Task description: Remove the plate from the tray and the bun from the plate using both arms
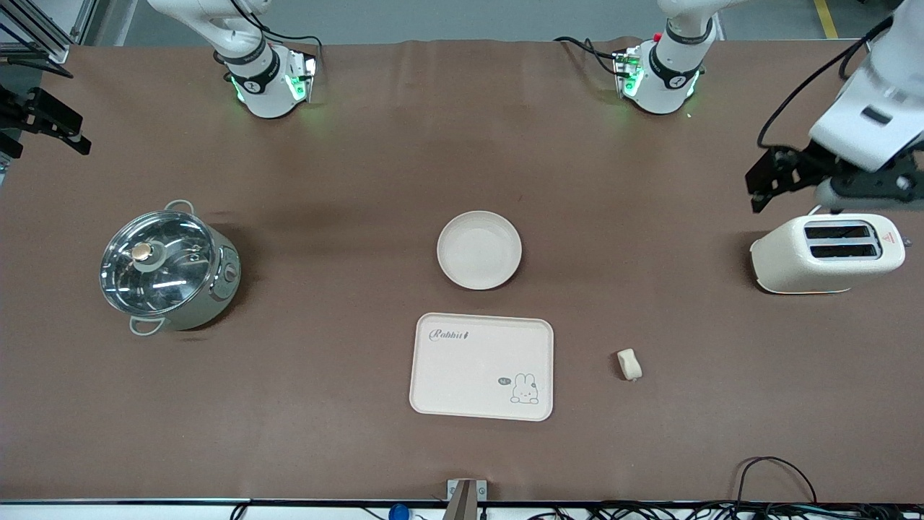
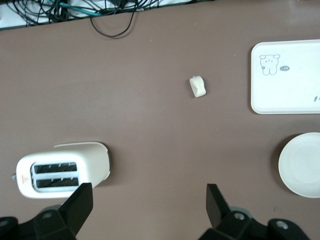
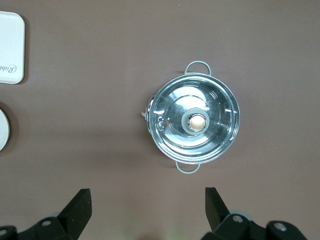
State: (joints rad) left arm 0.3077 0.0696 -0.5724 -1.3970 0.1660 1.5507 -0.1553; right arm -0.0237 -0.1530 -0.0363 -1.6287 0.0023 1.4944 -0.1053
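The round cream plate (image 1: 479,250) lies on the brown table near its middle, farther from the front camera than the rabbit tray (image 1: 481,366). The small pale bun (image 1: 629,363) lies on the cloth beside the tray, toward the left arm's end. My left gripper (image 1: 765,180) hangs open and empty above the toaster (image 1: 828,253); its wrist view (image 2: 149,210) shows the bun (image 2: 198,86) and the plate (image 2: 302,171) well away from it. My right gripper (image 1: 54,123) is open and empty, high over the right arm's end of the table, seen also in its wrist view (image 3: 147,212).
A steel pot with a glass lid (image 1: 170,267) stands toward the right arm's end and shows in the right wrist view (image 3: 195,122). The cream toaster (image 2: 62,170) stands at the left arm's end. Cables lie along the table's front edge (image 1: 772,477).
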